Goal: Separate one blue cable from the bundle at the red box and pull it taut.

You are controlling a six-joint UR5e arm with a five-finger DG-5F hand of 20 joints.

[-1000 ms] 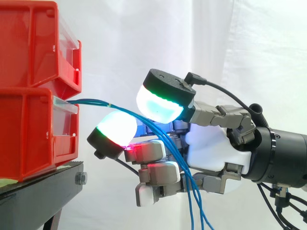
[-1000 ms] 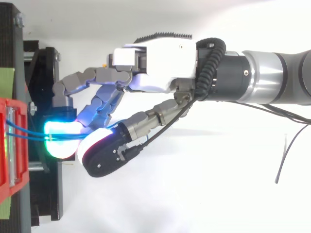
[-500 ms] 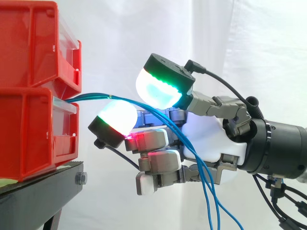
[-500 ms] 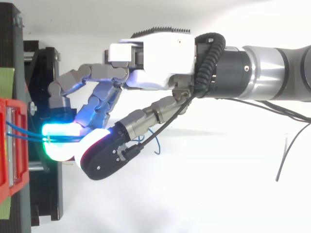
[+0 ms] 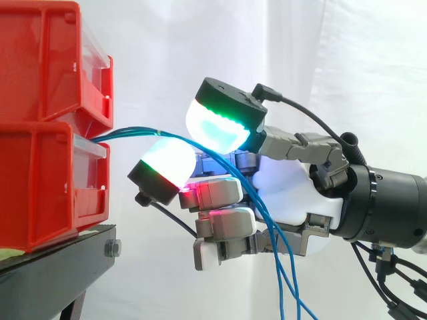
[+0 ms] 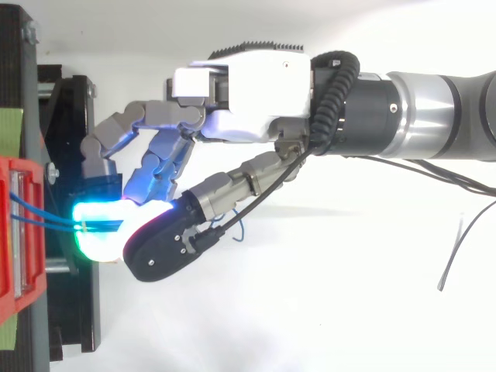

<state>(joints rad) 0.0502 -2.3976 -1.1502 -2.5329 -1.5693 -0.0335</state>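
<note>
Several thin blue cables leave the lower red bin and run right as a bundle, then drop past the palm of my hand. The hand reaches in from the right, just off the bin's front. Its two glowing fingertips are curled toward each other and close on the cables between them, a green-cyan pad above and a white-red pad below. From above, the cables enter the glowing pads of the hand. I cannot tell whether one cable or the whole bundle is pinched.
A second red bin sits stacked on the lower one. Both rest on a black stand at the left. A white curtain hangs behind. A loose thin dark wire lies at the right in the top view.
The two glowing pads have drawn closer together around the cables. The hand has hardly moved, but the hanging cable ends have shifted.
</note>
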